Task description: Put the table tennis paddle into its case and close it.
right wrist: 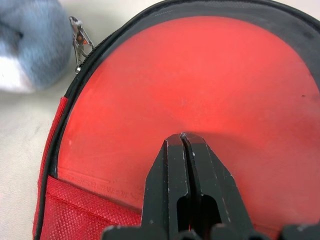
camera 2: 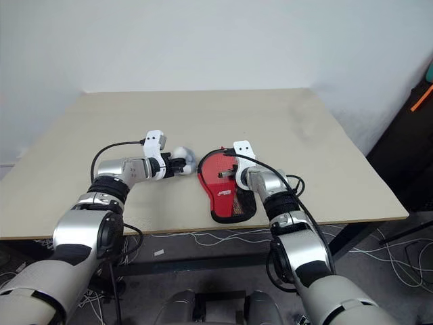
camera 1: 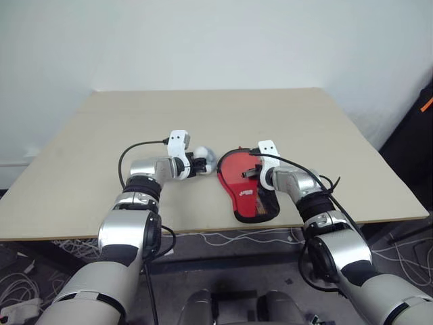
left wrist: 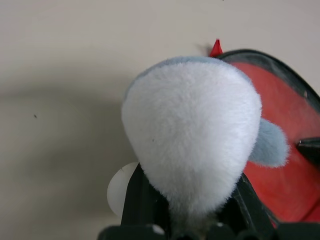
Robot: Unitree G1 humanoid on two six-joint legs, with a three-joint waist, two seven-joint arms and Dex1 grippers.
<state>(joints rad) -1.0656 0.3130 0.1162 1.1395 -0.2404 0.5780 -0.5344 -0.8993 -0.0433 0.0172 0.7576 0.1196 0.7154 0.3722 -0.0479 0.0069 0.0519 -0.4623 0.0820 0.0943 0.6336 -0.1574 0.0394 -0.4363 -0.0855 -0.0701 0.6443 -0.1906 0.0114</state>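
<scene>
The case [camera 1: 246,198] lies flat on the table, round end away from me, clear side up. The table tennis paddle [camera 1: 235,167] is inside it, its red face showing through the plastic [right wrist: 200,75]. My right gripper [camera 1: 249,174] is shut, and its fingertips [right wrist: 174,142] rest on the clear side over the red face. The zip pull [right wrist: 78,37] hangs at the rim nearest the left gripper. My left gripper [camera 1: 201,162] is shut on a grey-white soft ball [left wrist: 192,130], just left of the case's round end.
The tan table [camera 1: 270,115] stretches wide behind and to both sides of the case. Its front edge runs close under the case's narrow end. A small white round thing [left wrist: 116,189] sits under the soft ball. Cables lie on the floor below.
</scene>
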